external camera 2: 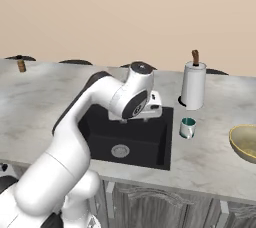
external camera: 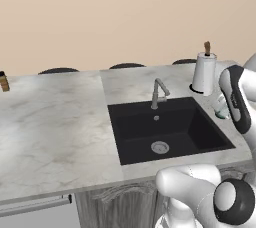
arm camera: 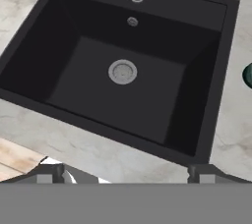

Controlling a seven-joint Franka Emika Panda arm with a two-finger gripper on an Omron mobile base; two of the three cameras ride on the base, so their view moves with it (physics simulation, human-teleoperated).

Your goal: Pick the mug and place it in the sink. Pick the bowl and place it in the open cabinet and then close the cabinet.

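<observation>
- The arm (external camera 2: 75,137) is the biggest hazard: it arches over the sink (external camera 2: 127,139) with its hand looking straight down into the basin, so the swing out to the right could clip the grey faucet (external camera: 159,93) at the back rim, which stands close to the wrist.
- The sink holds nothing but its silver drain (arm camera: 122,71); it is the mug's goal, and a release from too high would probably let the mug bounce or tip on the hard black floor.
- The white paper towel roll (external camera 2: 193,86) stands upright on the counter (external camera: 50,122) just behind the mug. A reach coming in from the front could push the mug back against it, or knock the roll over.
- The bowl (external camera 2: 245,142) lies near the right edge of the right base view, well apart from the mug, and is cut by the frame. A wide sweep of the elbow might nudge it along the counter.
- The mug (external camera 2: 187,128) sits upright on the counter just right of the sink, between the basin and the bowl. Being small and round, it could slip or roll if pinched off-centre.
- The gripper (arm camera: 125,169) hangs with its fingertips (arm camera: 51,171) spread wide and nothing between them; if they straddle the handle instead of the body, the grasp would likely twist.
</observation>
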